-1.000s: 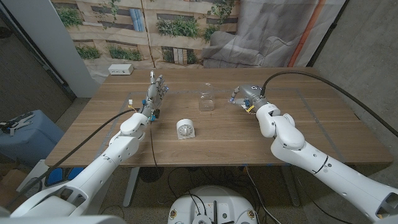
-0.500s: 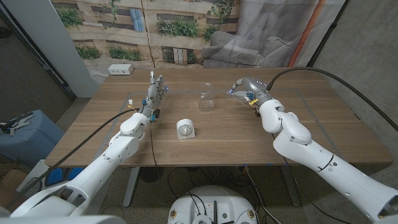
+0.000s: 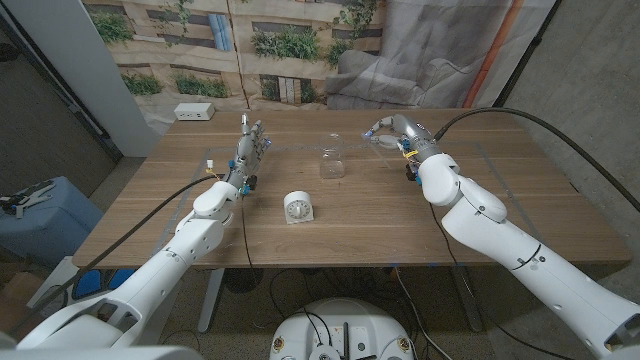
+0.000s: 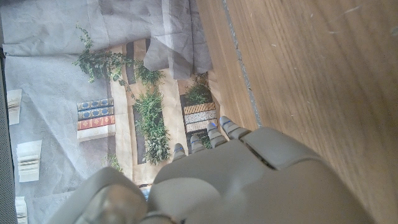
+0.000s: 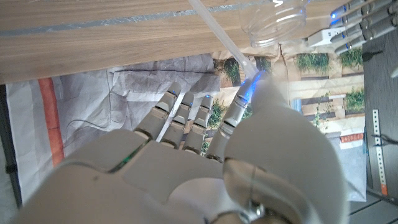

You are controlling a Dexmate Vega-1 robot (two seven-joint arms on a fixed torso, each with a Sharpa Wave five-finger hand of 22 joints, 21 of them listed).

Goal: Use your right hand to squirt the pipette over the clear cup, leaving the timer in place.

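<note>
— Holding what, over on the right?
— Right hand (image 3: 400,137) raised above the far side of the table (image 3: 380,215), thumb and a finger pinched on the pipette (image 5: 219,36). Clear thin tube seen in the right wrist view, running out from the fingertips (image 5: 247,93) and slanting away from the clear cup (image 5: 278,23).
— And the cup, which way from those fingers?
— Toward the robot's left, near but apart in the head view: cup (image 3: 331,161) standing upright on the wood, with the hand off to one side and not yet above the rim. Long axis of the tube aimed away from the cup; tip not clearly over the opening, hard to tell exactly.
— So the coming move?
— Probably a short carry leftward until the tip hangs over the opening, then a squeeze.
— Timer?
— Timer (image 3: 298,208) nearer the robot than the cup, well clear of that path.
— Left hand?
— Left hand (image 3: 250,148) up on edge, fingers straight and apart, holding nothing, farther from the cup.
</note>
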